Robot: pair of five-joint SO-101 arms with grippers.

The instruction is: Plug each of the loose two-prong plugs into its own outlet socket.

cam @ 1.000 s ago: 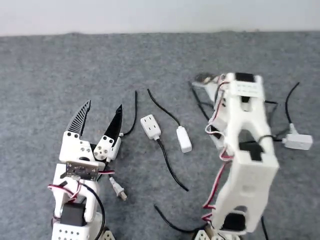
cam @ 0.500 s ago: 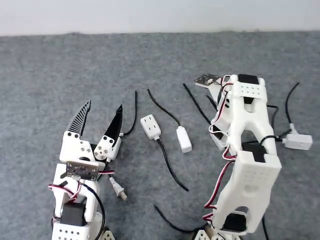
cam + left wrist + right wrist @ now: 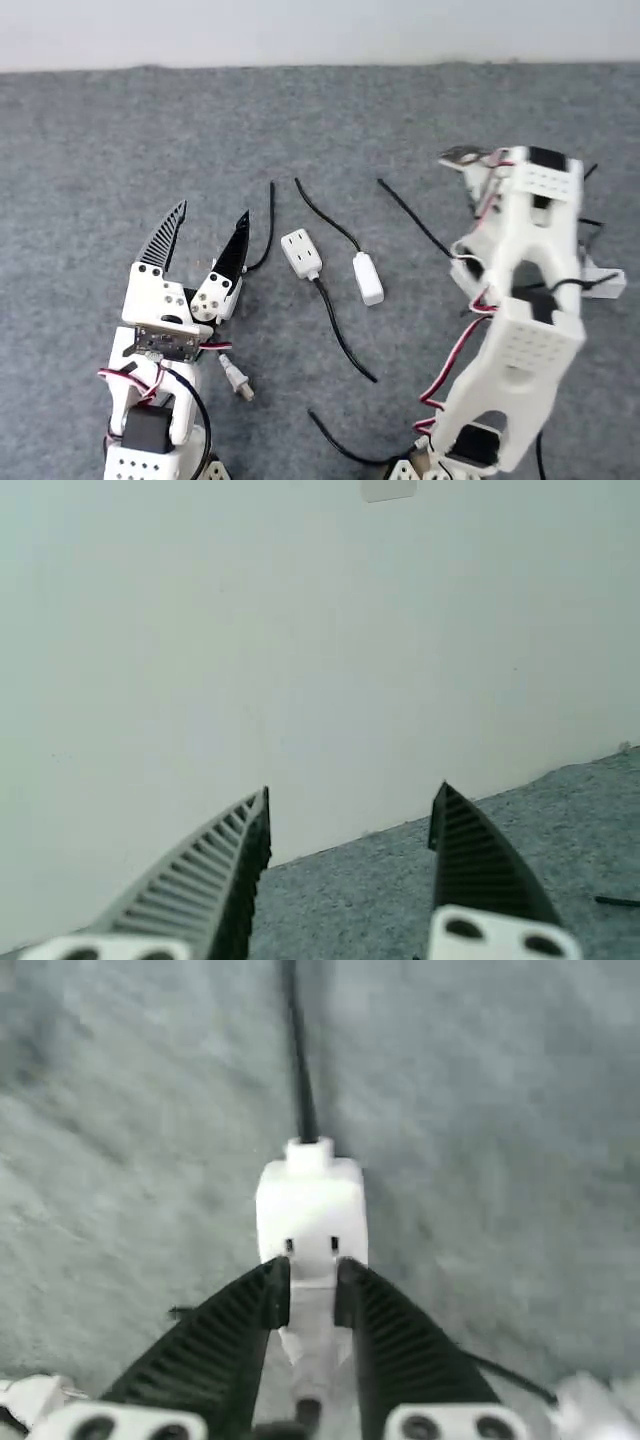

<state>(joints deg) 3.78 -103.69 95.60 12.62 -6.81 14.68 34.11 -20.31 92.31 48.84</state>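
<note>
Two arms share the grey table [image 3: 90, 140], and we take things from the biggest down. The right arm [image 3: 520, 340] is bent over at its own side of the table, so that the right gripper [image 3: 312, 1265] looks down on a white outlet block [image 3: 310, 1200]. Its claw is opening around a white plug [image 3: 312, 1320], whose nose touches the block's slotted face; we judge it is set this way to line the plug up for pushing in. Whether the prongs are seated we cannot tell. The left arm [image 3: 150, 400] is raised, the left gripper [image 3: 211, 208] half open and holding nothing, as if kept out of the way. Mid-table lie a second outlet socket [image 3: 300, 252] and, just beside it, a slim white connector [image 3: 368, 278], each on a black cord. Smallest, a loose two-prong plug [image 3: 236, 378] lies just beside the left arm, unplugged and within its reach.
</note>
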